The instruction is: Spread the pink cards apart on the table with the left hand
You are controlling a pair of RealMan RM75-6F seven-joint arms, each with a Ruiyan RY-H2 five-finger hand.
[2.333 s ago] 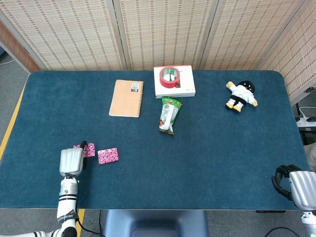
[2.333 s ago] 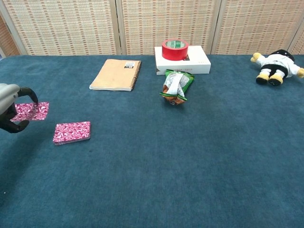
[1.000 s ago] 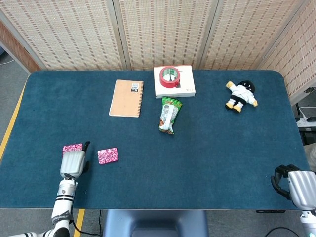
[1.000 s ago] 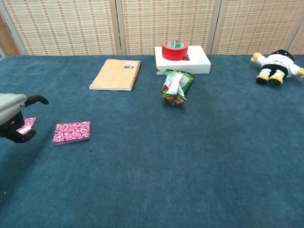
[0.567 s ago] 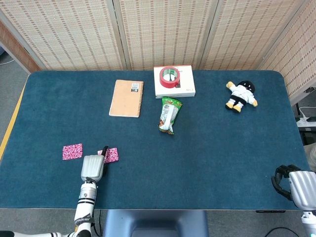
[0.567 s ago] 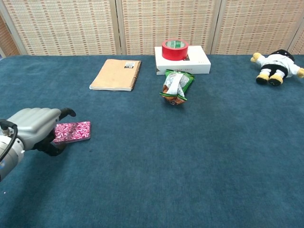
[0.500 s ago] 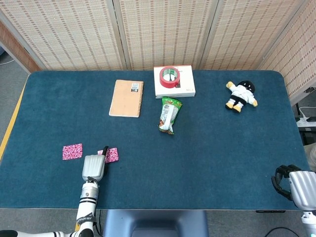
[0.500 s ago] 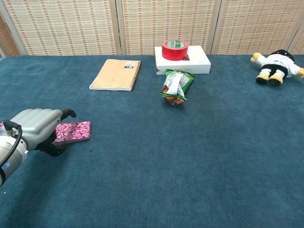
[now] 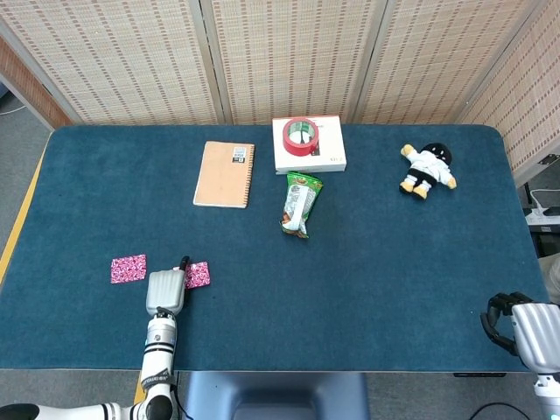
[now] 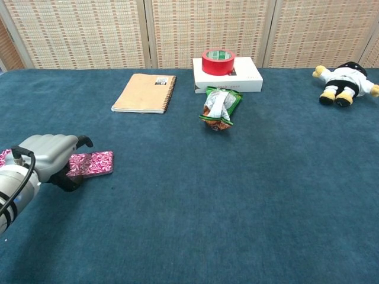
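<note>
A small stack of pink patterned cards lies near the table's front left, also seen as the stack in the head view. My left hand covers the stack's left end. Its fingers curl over the top and its thumb sits at the near edge, pinching the cards. The head view shows the left hand just left of the stack. One single pink card lies flat, apart to the left, and shows as a sliver of card at the chest view's edge. My right hand hangs curled and empty above the front right corner.
At the back lie a tan spiral notebook and a white box with a red tape roll on it. A green snack packet lies mid-table and a plush doll at the back right. The blue table ends close behind my left hand.
My left hand set one card down to the left, let it go, then moved right to the stack. Over the last half second it closed slightly on the stack's left end.
</note>
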